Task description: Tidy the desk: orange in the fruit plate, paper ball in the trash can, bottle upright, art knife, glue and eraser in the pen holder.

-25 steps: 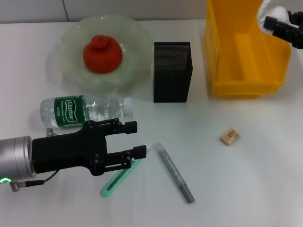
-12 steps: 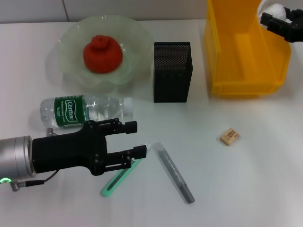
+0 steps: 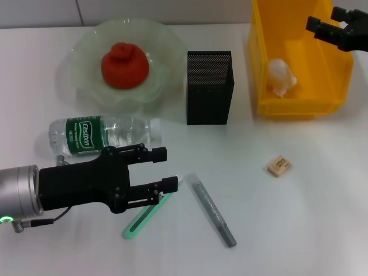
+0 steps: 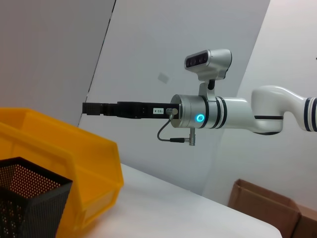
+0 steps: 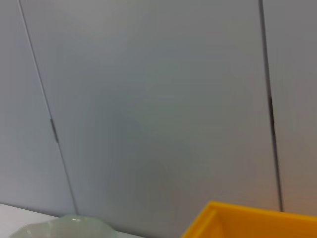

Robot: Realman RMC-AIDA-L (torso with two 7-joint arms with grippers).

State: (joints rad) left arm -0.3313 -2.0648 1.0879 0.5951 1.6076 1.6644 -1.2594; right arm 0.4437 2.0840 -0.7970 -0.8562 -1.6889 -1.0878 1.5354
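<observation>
Paper ball (image 3: 281, 77) has just dropped out of my right hand (image 3: 336, 27); a second ago it was pinched between the fingers above the yellow bin (image 3: 299, 98), now it lies inside the bin on the floor of it, toward the pen-holder side. My right hand hangs over the bin's far corner, fingers spread and empty. I'd count the trash step as done.

My left hand (image 3: 154, 172) hasn't moved: low over the table (image 3: 322, 230), just on the near side of the bottle (image 3: 103, 134), fingers parted wide, holding nothing, tips right above the green art knife (image 3: 144, 218).

Orange (image 3: 124, 64) sits in the fruit plate (image 3: 86, 52) on the far side of the bottle, so that looks done too. Bottle lies on its side, not upright. Glue (image 3: 213, 210), art knife and eraser (image 3: 279, 166) are all out on the table, none in the pen holder (image 3: 209, 87).

Materials:
- paper ball: crumpled, white, lumpy
- bin: smooth hard yellow plastic, open top
- pen holder: black perforated metal mesh, square
- plate: pale green, translucent, wavy rim
- bottle: clear plastic, green label
- glue: slim grey stick
- eraser: small tan block
</observation>
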